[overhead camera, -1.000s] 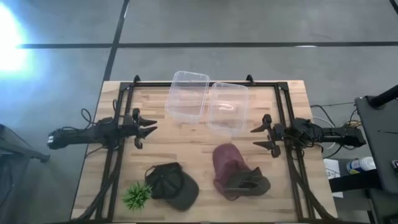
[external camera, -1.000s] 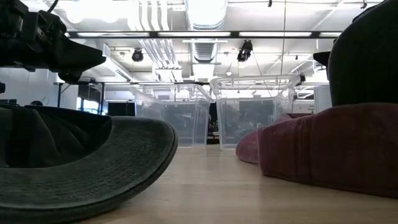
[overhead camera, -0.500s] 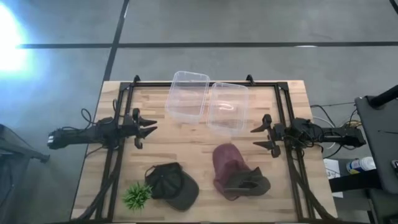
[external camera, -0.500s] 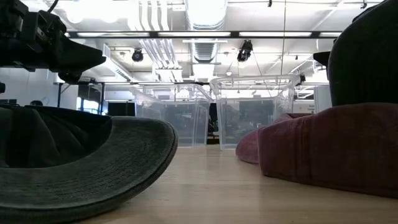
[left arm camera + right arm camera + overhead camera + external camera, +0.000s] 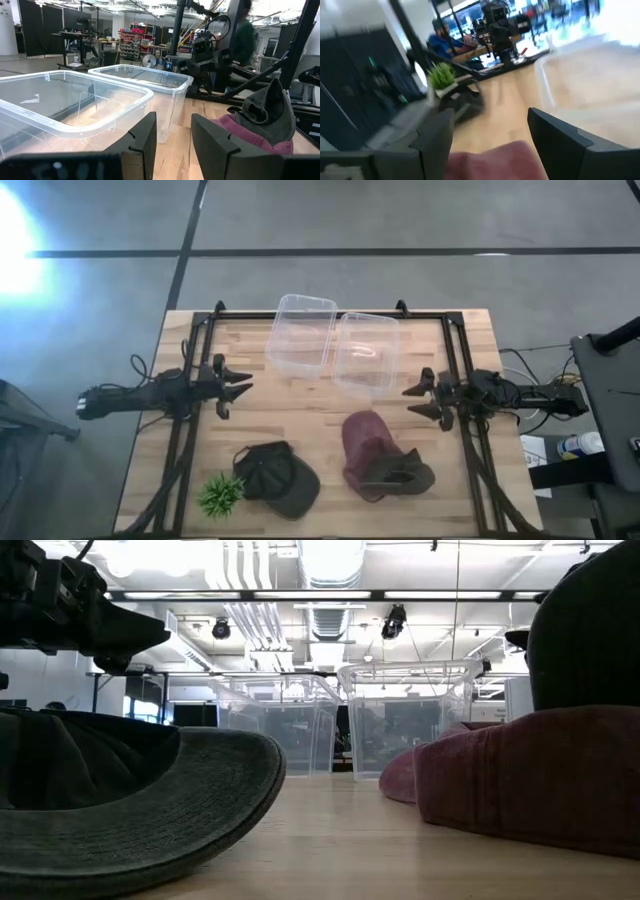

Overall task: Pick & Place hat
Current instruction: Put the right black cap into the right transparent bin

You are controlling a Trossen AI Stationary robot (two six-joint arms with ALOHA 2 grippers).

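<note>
Three hats lie near the table's near edge. A dark green cap (image 5: pixel 280 477) (image 5: pixel 130 800) rests on its brim and crown. A maroon hat (image 5: pixel 362 442) (image 5: pixel 250 131) (image 5: pixel 495 156) lies right of it, with an olive cap (image 5: pixel 402 470) (image 5: pixel 270 107) resting on its near end. My left gripper (image 5: pixel 243 388) (image 5: pixel 172 135) hovers open at the left side, pointing right. My right gripper (image 5: pixel 408 403) (image 5: pixel 490 130) hovers open at the right side, pointing left, just beyond the maroon hat's far end. Neither touches anything.
Two clear plastic bins (image 5: pixel 303 332) (image 5: pixel 365 352) (image 5: pixel 75 100) stand side by side at the table's far middle. A small green plant (image 5: pixel 220 495) (image 5: pixel 441 75) sits at the near left corner. Bare wood lies between the grippers. A person shows in the room behind (image 5: pixel 442 42).
My right gripper has turned a little in place, still open. The hats, the bins and my left gripper have stayed put.
</note>
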